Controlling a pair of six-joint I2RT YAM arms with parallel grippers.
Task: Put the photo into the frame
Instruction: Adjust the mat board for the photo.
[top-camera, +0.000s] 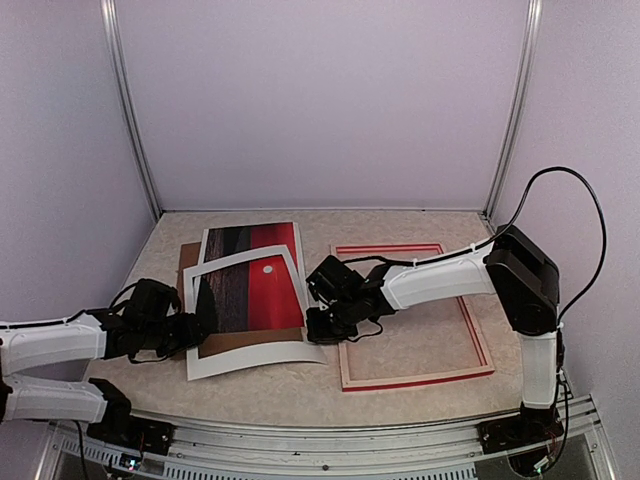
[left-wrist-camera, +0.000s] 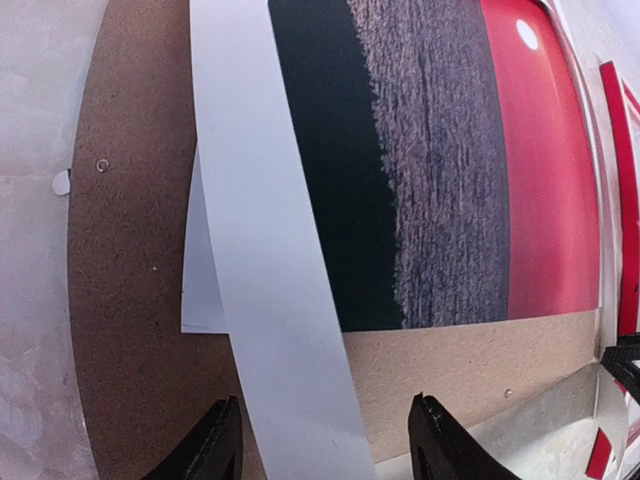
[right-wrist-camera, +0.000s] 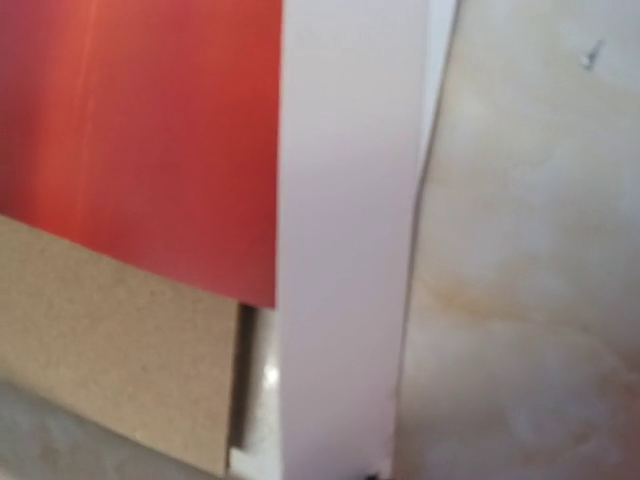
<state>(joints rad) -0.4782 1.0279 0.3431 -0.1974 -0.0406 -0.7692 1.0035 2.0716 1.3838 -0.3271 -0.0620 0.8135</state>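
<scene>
The top external camera is looking down from high at the 6 o'clock side over the whole table. The left wrist camera is peering at the 9 o'clock edge of the photo, the right wrist camera closer still at its 4 o'clock corner, both catching the mat.

Bright, soft, even light, faint shadow beside the curled white paper mat, left wrist view sharp but edge-bowed, right wrist view blurred.
</scene>
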